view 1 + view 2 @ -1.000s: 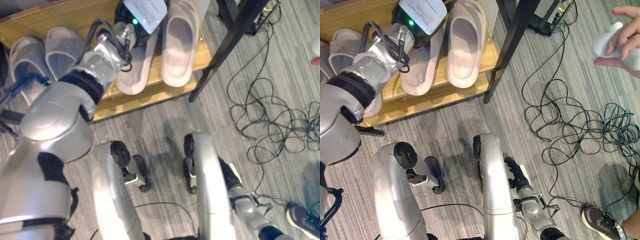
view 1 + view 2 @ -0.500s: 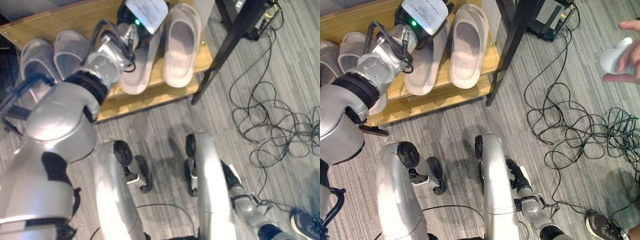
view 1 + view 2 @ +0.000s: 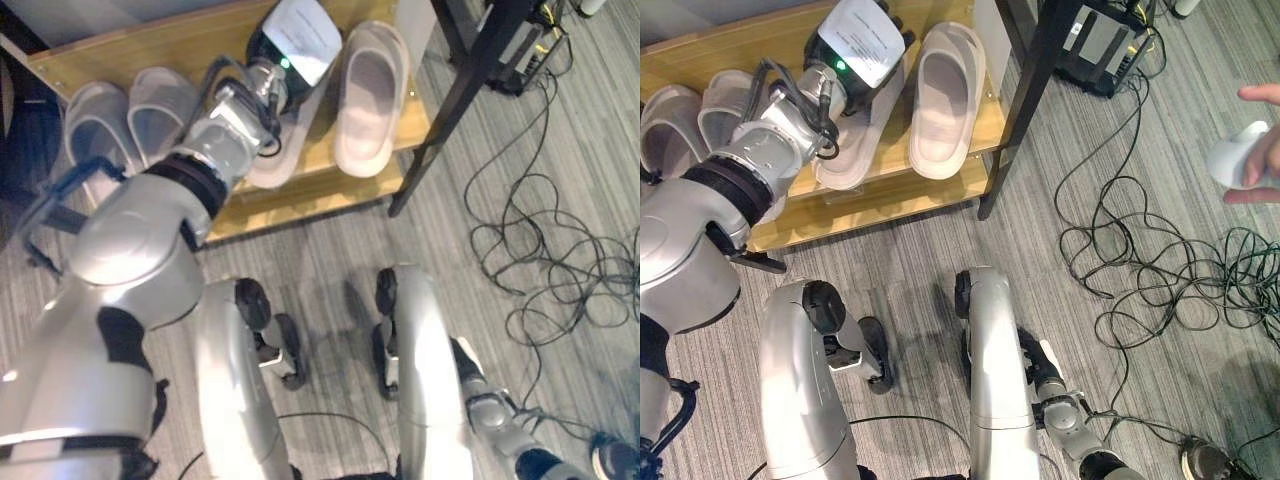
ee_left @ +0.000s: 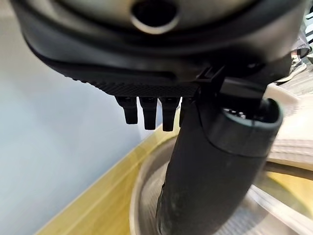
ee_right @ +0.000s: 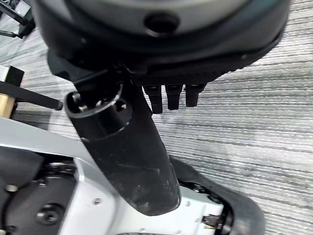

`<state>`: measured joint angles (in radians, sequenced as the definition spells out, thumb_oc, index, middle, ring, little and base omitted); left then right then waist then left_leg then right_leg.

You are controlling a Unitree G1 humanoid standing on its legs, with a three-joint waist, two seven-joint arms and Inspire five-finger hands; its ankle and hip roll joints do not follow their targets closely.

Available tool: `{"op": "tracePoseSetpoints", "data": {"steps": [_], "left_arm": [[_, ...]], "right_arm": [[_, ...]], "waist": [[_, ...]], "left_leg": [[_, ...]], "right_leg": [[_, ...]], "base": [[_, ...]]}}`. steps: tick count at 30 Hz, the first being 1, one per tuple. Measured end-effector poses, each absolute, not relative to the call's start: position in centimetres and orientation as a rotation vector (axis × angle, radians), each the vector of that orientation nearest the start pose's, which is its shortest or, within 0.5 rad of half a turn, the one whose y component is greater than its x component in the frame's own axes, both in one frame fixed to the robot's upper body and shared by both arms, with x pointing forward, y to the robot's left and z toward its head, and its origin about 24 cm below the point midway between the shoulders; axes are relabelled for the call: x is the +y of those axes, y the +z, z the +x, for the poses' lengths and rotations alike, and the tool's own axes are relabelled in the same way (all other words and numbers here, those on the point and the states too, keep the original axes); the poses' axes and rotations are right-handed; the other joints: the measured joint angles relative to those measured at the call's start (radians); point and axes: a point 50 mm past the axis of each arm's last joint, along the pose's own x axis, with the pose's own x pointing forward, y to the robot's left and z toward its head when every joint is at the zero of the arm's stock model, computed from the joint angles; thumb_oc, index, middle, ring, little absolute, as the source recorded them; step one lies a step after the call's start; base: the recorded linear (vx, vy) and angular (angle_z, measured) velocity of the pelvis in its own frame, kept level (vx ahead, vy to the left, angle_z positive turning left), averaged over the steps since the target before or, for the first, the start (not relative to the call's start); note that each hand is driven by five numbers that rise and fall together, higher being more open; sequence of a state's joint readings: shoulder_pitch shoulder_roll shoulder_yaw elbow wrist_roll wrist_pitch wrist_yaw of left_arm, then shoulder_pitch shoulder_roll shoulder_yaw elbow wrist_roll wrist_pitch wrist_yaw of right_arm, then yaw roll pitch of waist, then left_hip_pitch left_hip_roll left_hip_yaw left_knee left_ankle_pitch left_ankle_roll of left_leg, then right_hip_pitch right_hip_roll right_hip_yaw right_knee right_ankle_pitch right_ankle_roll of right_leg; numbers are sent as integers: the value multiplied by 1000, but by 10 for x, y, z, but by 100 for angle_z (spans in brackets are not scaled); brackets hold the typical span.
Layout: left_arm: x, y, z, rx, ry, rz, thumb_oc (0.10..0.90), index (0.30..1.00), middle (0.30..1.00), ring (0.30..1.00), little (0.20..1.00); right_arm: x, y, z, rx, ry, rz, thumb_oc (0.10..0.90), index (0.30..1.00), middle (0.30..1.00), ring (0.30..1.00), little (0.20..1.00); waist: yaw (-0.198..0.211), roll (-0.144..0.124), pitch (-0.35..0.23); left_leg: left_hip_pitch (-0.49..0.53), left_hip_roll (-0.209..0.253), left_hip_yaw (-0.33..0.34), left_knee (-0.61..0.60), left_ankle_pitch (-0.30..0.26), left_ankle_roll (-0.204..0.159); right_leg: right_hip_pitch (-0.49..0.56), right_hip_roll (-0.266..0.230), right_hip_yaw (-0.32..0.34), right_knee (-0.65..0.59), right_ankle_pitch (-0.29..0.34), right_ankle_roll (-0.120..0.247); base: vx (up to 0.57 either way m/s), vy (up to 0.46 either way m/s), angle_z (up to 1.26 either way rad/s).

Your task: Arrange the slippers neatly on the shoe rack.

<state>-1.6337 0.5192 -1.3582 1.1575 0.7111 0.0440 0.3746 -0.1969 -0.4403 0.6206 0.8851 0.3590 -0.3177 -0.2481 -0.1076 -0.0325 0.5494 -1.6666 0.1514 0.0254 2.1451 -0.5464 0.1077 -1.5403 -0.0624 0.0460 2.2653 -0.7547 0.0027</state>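
On the wooden shoe rack (image 3: pixel 310 192) lie two grey slippers (image 3: pixel 95 135) (image 3: pixel 160 112) at the left and two beige ones at the right. My left hand (image 3: pixel 297 35), with a white label on its back, rests on the toe end of the inner beige slipper (image 3: pixel 268 162), which lies slightly slanted. In the left wrist view the thumb (image 4: pixel 205 171) lies inside that slipper (image 4: pixel 143 188) and the fingers (image 4: pixel 149 110) stay straight. The outer beige slipper (image 3: pixel 370 100) lies straight beside it. My right hand (image 3: pixel 1080 462) hangs low over the carpet, relaxed.
A black table leg (image 3: pixel 450 110) slants down beside the rack's right end. Loose black cables (image 3: pixel 560 260) sprawl over the grey carpet at the right, with a dark box (image 3: pixel 1095 50) behind them. A person's hand (image 3: pixel 1255 150) holds a white object at the right edge.
The whole picture has shifted, so the camera moved. My left hand stays on the same beige slipper, slightly further in over the rack. The person's hand has drifted lower.
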Motion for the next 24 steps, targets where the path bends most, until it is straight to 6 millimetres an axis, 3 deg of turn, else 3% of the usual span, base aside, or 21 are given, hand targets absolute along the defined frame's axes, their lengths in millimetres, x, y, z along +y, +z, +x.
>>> {"op": "tracePoseSetpoints", "data": {"steps": [7,12,15,17,21,24], "left_arm": [[114,308,420,-704,221,2232,800,900,900,900,900],[113,319,416,-750,275,2126,800,900,900,900,900],[104,330,403,-863,283,2003,800,900,900,900,900],[95,324,393,-946,235,1977,800,900,900,900,900],[108,301,392,-911,176,1983,800,900,900,900,900],[124,308,383,-918,216,1923,800,900,900,900,900]], "right_arm": [[-210,-84,224,493,66,-419,800,900,900,900,900],[-210,-81,228,483,68,-424,800,900,900,900,900],[-211,-83,226,495,61,-422,800,900,900,900,900],[-212,-85,223,509,50,-413,800,900,900,900,900],[-214,-85,224,522,34,-410,800,900,900,900,900],[-214,-85,224,528,29,-405,800,900,900,900,900]], "waist": [[10,0,0],[31,0,0],[46,1,0],[57,1,0],[60,1,0],[65,2,0]], "left_leg": [[-1,-15,8,-12,3,-10],[-3,-18,3,-11,4,-9],[0,-39,1,-16,6,-12],[1,-52,1,-18,9,-17],[1,-54,1,-18,9,-21],[0,-63,0,-21,5,-28]], "right_leg": [[-4,-13,8,-2,-9,-5],[0,-15,1,0,-12,-8],[9,-25,-1,1,-19,-6],[13,-36,-2,3,-28,-12],[13,-38,-2,6,-37,-21],[13,-41,-2,6,-44,-21]], "base": [[-5,9,4],[0,-23,2],[-6,-24,13],[-5,8,11],[0,-3,2],[5,-3,1]]}}
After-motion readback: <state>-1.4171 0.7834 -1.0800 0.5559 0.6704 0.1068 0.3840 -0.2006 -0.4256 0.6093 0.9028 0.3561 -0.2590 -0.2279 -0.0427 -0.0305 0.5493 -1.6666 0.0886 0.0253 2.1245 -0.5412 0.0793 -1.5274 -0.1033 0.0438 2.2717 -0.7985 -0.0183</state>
